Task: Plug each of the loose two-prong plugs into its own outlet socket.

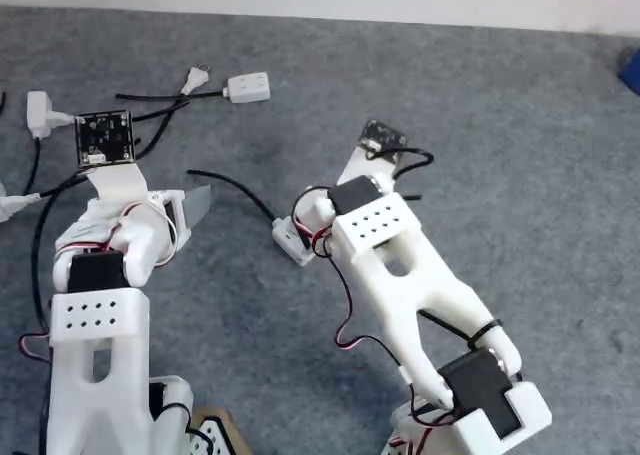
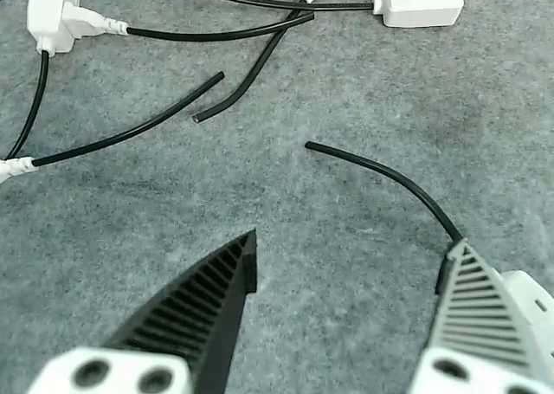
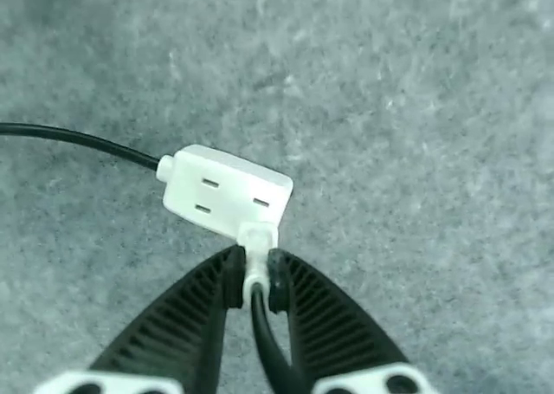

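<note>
Right wrist view: right gripper (image 3: pixel 255 262) clenches one small white two-prong plug (image 3: pixel 257 236) butted against the central white rectangular plastic outlet socket (image 3: pixel 227 190), one of three, with ten o'clock socket (image 1: pixel 38 111) and eleven o'clock socket (image 1: pixel 248 87); left gripper (image 2: pixel 355 241) gapes.

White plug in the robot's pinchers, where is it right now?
In the right wrist view, the small white plug is clamped in the right gripper, its front end against the white outlet block on the grey carpet.
</note>
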